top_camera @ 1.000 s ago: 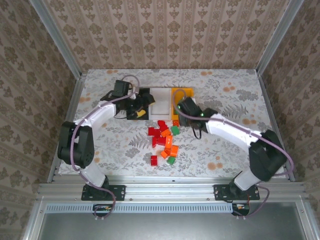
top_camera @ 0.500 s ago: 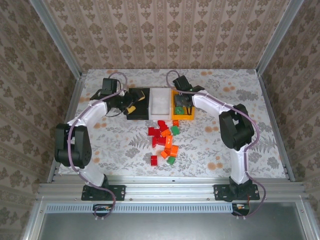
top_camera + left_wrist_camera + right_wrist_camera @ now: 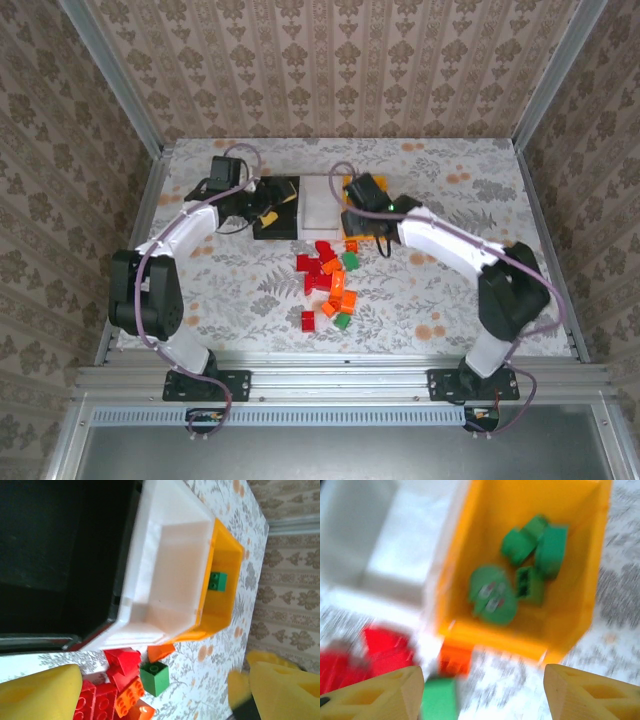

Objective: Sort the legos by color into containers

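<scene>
The legos, red, orange and green, lie in a loose pile on the table in front of the three containers. The black bin, the white bin and the yellow-orange bin stand side by side. Several green legos lie in the yellow-orange bin. My right gripper hovers open and empty over that bin's near edge. My left gripper hangs open and empty over the black bin.
A red lego and a green one lie apart at the near side of the pile. An orange lego rests against the yellow-orange bin's front wall. The white bin holds nothing. Metal rails edge the flowered table.
My right arm reached over the yellow-orange bin, its jaws opened, and it has drawn back to the bin's near edge. My left gripper shifted a little over the black bin.
</scene>
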### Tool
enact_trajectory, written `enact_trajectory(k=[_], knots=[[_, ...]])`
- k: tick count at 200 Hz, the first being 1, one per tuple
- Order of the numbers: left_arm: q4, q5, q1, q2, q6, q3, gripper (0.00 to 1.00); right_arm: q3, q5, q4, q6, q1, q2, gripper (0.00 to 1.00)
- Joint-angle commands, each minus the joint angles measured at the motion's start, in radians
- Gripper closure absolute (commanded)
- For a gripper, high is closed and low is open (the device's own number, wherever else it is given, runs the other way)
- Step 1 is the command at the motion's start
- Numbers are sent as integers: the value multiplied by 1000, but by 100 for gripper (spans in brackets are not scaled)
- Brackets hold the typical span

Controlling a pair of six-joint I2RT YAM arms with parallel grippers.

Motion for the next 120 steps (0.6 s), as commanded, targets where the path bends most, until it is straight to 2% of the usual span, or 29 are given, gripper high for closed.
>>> enact_trajectory(k=[1, 26, 51, 90, 120], knots=[[0, 20, -38, -22, -14, -5, 11, -161, 5, -29, 94, 106, -115, 34], [3, 19, -55, -28, -17, -6, 11, -302, -51, -32, 167, 232, -189, 28], [4, 18, -55, -22, -22, -9, 11, -370, -71, -25, 244, 334, -194, 27], [10, 20, -56, -21, -25, -12, 11, -388, -108, 30, 282, 426, -120, 29], [6, 19, -56, -22, -24, -10, 11, -388, -145, 76, 301, 451, -64, 30]])
